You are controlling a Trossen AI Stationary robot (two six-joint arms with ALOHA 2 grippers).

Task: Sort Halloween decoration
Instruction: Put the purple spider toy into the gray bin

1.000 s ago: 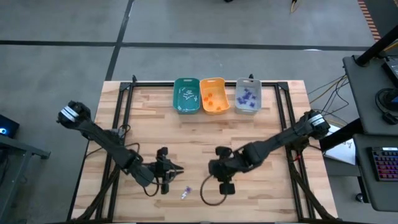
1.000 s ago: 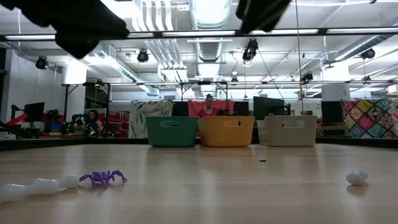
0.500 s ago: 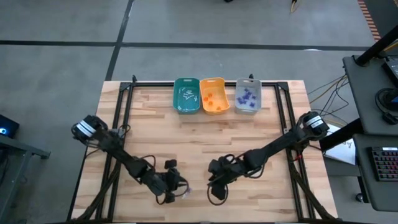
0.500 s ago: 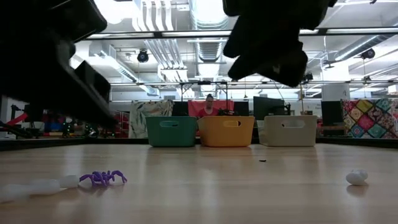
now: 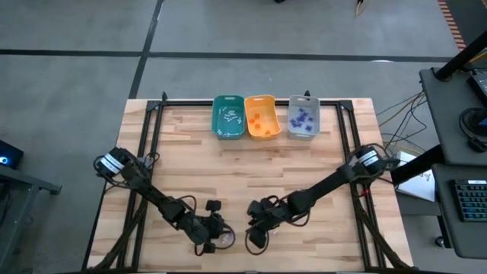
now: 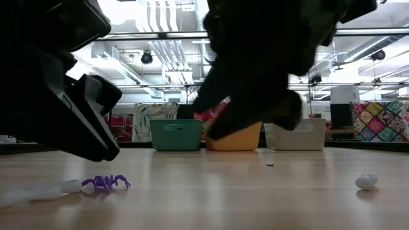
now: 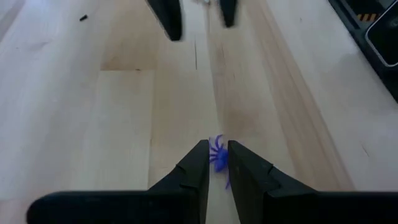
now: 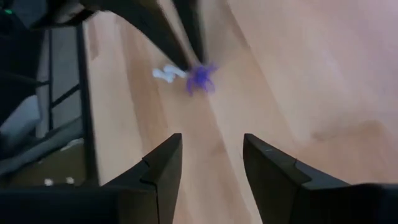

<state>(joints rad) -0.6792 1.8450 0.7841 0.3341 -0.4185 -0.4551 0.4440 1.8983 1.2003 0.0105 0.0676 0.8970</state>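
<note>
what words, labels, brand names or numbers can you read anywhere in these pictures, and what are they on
None can be read in any view.
Teal rectangular bin, orange rectangular bin, grey rectangular bin: no label shows.
Light wooden table: no marking.
Tiny purple spider trinket and small white trinket: no writing.
Black keyboard on the side desk: keys too small to read.
Room behind the table in the low view: any signs are too small to read.

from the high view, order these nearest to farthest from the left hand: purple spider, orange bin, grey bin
1. Purple spider: at the left hand, between its fingers, near edge of the table.
2. Orange bin: far edge, middle of the row.
3. Grey bin: far edge, right end of the row.
</note>
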